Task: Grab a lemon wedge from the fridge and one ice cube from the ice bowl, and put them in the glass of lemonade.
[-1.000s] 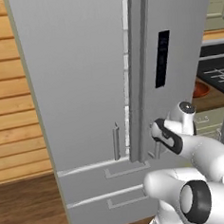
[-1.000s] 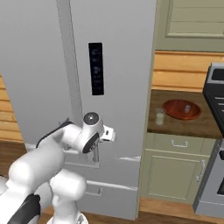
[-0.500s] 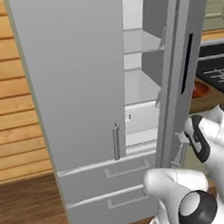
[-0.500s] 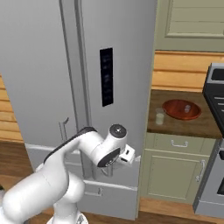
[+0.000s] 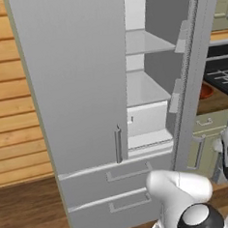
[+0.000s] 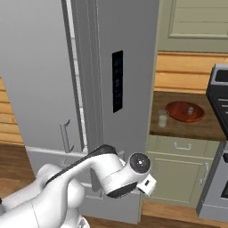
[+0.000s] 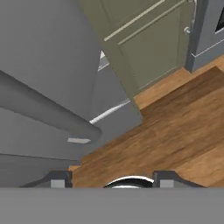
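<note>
The tall grey metal fridge (image 5: 85,89) is standing with its right door swung wide for reaching its shelves, while the gripper (image 7: 113,180), fingers spread and empty, is pointing at the wooden floor (image 7: 175,127).

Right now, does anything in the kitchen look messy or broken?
Nothing looks spilled or broken. The fridge has its right door swung open, showing bare shelves. The ice bowl and glass of lemonade sit neatly on the counter.

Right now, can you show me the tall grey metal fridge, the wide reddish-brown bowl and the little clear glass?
Tall grey metal fridge (image 5: 75,90), left base view: closed left door.
Wide reddish-brown bowl (image 6: 177,111), right base view: inner wall.
Little clear glass (image 6: 162,120), right base view: side.
</note>
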